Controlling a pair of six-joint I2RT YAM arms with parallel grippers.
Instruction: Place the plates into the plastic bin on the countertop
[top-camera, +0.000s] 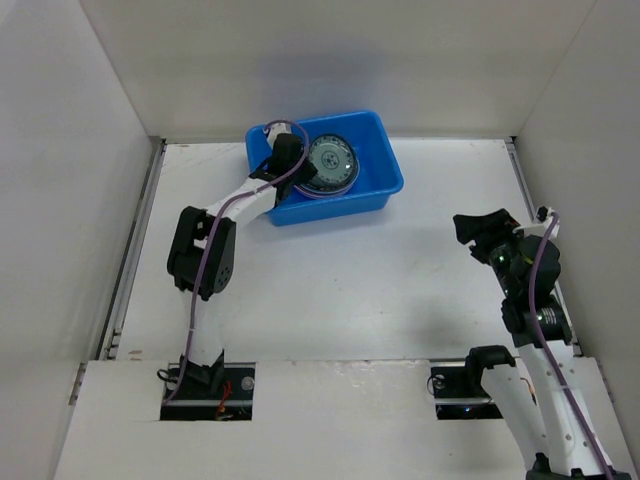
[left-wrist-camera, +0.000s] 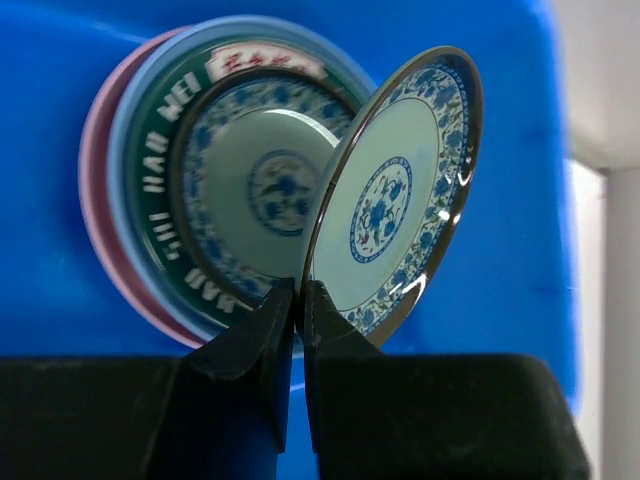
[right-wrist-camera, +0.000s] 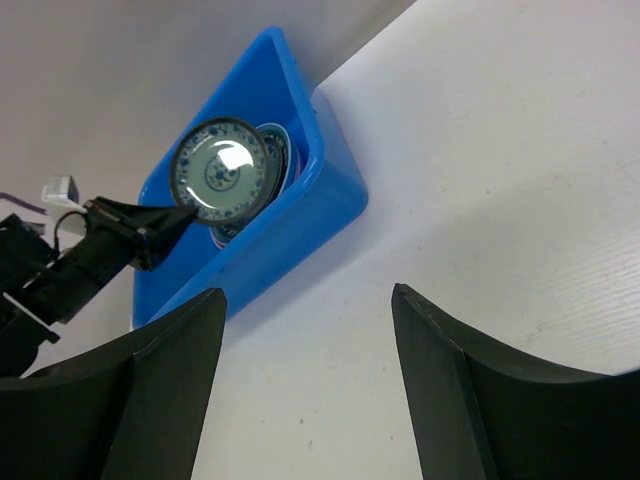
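Note:
The bright blue plastic bin (top-camera: 386, 152) stands at the back of the white countertop (top-camera: 350, 280). Inside it lies a stack of plates (left-wrist-camera: 160, 170): pink at the bottom, then light blue, a white one with a dark lettered rim, and a small teal patterned plate (left-wrist-camera: 270, 185) on top. My left gripper (left-wrist-camera: 299, 295) is shut on the rim of a second small teal patterned plate (left-wrist-camera: 395, 190), holding it tilted on edge just above the stack. Off to the right, my right gripper (right-wrist-camera: 308, 300) hangs open over bare countertop with nothing between its fingers.
White walls close in the countertop at the back and on both sides. The left arm (top-camera: 215, 240) reaches from its base up to the bin's left side. The right arm (top-camera: 525, 280) stays near the right wall.

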